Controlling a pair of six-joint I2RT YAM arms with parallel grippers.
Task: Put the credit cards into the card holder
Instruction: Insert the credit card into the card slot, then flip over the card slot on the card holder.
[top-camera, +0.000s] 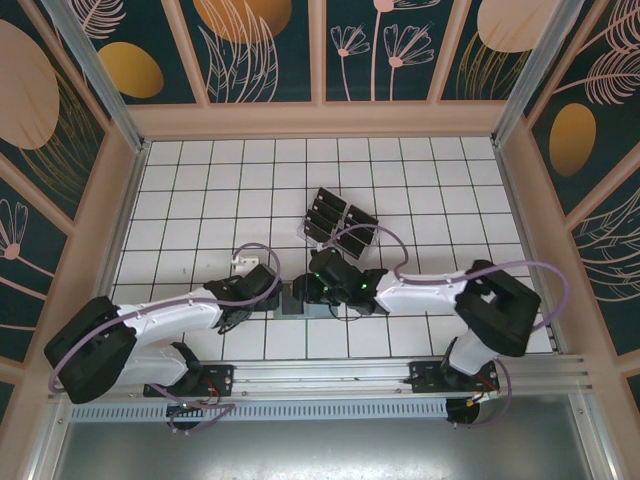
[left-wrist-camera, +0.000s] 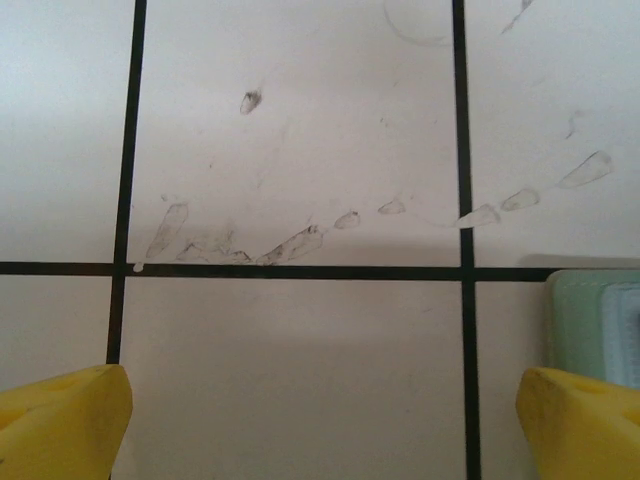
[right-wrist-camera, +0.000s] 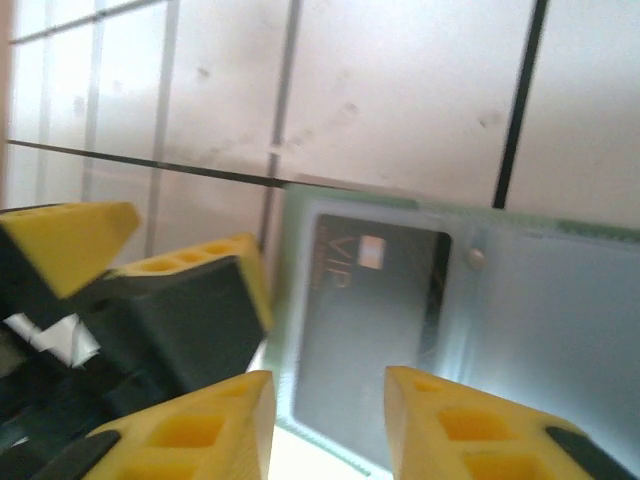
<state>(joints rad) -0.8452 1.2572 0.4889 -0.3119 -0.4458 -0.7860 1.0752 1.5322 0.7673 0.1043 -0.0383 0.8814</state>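
We see the small sage-green soft bifold card holder (right-wrist-camera: 545, 330) lying open and flat on the white, black-gridded table (left-wrist-camera: 300, 130). It sits near the arms' bases, between the two grippers. One thin, near-black rectangular credit card (right-wrist-camera: 372, 300), lettered "VIP", lies on the holder's paler blue-green inside, at the end nearer the left arm. The card's long axis points away from the right fingers.

The right gripper (right-wrist-camera: 325, 425) hovers at the near edge of that card with its yellow fingers partly apart. We see the holder between them and nothing clamped. The left gripper (left-wrist-camera: 322, 425) sits just left of the holder, its yellow fingers spread wide over bare table. The holder's pale green edge lies just beside its right finger.

The other dark cards (top-camera: 328, 215) stand in a clear slotted rack (top-camera: 352, 225) that is set at a slant to the grid. The rack is on the far side of both grippers and slightly to the right.

That direction is what the coming move turns on. From the holder, the next card lies straight out towards the far wall. We judge the right gripper the nearer of the two, so the fetch would likely fall to it, lifting off the holder and reaching far. The left gripper, beside the holder, looks placed to steady it.
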